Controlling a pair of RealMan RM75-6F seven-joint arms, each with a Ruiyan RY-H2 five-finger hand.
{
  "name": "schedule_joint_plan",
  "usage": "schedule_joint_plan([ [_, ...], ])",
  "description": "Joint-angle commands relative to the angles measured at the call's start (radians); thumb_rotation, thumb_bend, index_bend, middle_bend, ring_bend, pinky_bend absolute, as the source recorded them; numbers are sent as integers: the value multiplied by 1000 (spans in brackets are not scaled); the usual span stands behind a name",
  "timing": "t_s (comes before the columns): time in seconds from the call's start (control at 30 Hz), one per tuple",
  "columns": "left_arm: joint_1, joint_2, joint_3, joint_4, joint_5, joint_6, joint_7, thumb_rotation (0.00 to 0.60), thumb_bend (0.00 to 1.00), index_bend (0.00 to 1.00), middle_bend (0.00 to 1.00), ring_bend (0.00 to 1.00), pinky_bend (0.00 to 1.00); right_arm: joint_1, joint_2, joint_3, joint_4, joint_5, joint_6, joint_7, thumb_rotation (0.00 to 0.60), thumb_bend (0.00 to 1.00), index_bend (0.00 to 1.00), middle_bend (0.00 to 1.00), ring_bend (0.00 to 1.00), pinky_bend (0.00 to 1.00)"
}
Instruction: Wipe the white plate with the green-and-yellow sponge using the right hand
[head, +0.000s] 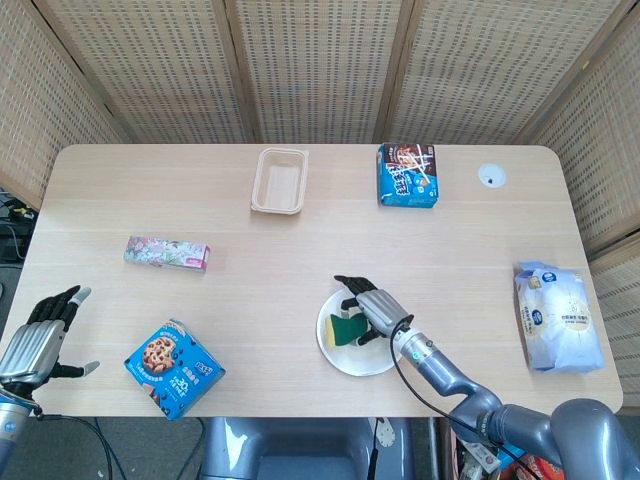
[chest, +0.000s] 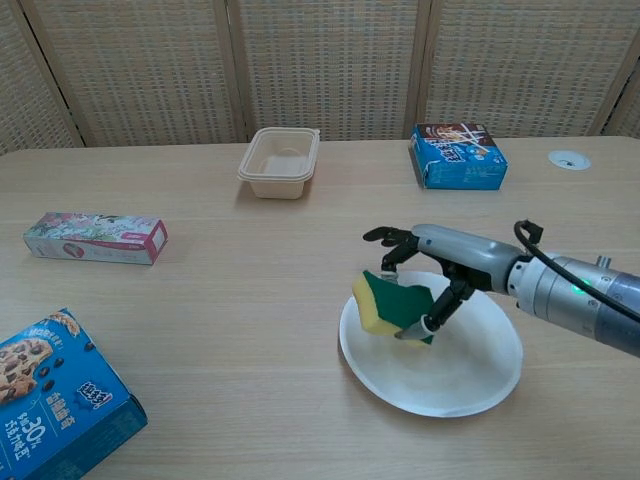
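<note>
Bright, even light with soft faint shadows; both views sharp, no glare

The plate (chest: 480, 375) was white and the sponge (chest: 392, 306) green over yellow, on a pale wood-grain desk (chest: 250, 300). The cookie box (head: 174, 367) was blue, and the slim carton (chest: 96, 238) seemed pink with a floral print.
</note>
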Motion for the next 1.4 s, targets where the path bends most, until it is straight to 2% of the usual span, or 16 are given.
schedule_joint_plan([
  [0.03, 1, 2, 0, -1, 2, 2, -4, 600, 0, 0, 0, 0, 0, 25, 47, 50, -70, 7, 24, -21, 600, 661, 690, 0, 0, 0],
  [0.2, 2, 5, 0, 1, 3, 1, -11, 600, 0, 0, 0, 0, 0, 43, 97, 117, -115, 75, 13, -118, 600, 660, 691, 0, 0, 0],
  [0.37, 3, 9, 1, 0, 10, 2, -18, 600, 0, 0, 0, 0, 0, 53, 111, 172, -55, 241, -33, -387, 600, 660, 691, 0, 0, 0],
  [0.5, 3, 13, -1, 1, 6, 0, -26, 600, 0, 0, 0, 0, 0, 51, 82, 171, 30, 397, -54, -659, 600, 653, 688, 0, 0, 0],
  [0.63, -3, 10, -1, 4, 1, -12, -18, 600, 0, 0, 0, 0, 0, 56, 84, 154, 47, 539, -93, -871, 600, 438, 603, 0, 0, 0],
  [0.7, -5, 8, 1, 4, -1, -18, -12, 600, 0, 0, 0, 0, 0, 60, 82, 150, 48, 580, -95, -928, 600, 411, 567, 0, 0, 0],
  [0.8, -7, 6, 1, 4, -7, -21, -7, 600, 0, 0, 0, 0, 0, 63, 61, 146, 73, 615, -74, -982, 600, 384, 491, 0, 0, 0],
  [0.9, -7, 4, 0, 4, -10, -20, -2, 600, 0, 0, 0, 0, 0, 64, 45, 140, 99, 644, -72, -1017, 600, 311, 297, 0, 0, 0],
  [0.97, -7, 3, 1, 5, -11, -21, 1, 600, 0, 0, 0, 0, 0, 64, 42, 139, 101, 662, -75, -1033, 600, 290, 123, 0, 0, 0],
  [1.03, -8, 2, 1, 6, -12, -22, 3, 600, 0, 0, 0, 0, 0, 64, 43, 145, 92, 676, -68, -1041, 600, 286, 35, 0, 0, 0],
  [1.2, -7, 5, 2, 3, -9, -19, -2, 600, 0, 0, 0, 0, 0, 52, 62, 167, 39, 652, -19, -993, 600, 253, 0, 0, 0, 0],
  [1.3, -4, 9, 2, 2, -3, -14, -9, 600, 0, 0, 0, 0, 0, 16, 115, 182, -81, 614, 43, -928, 600, 161, 0, 0, 0, 0],
  [1.4, -1, 12, 3, 2, 6, -8, -15, 600, 0, 0, 0, 0, 0, -18, 177, 177, -189, 568, 89, -888, 600, 22, 0, 0, 0, 0],
])
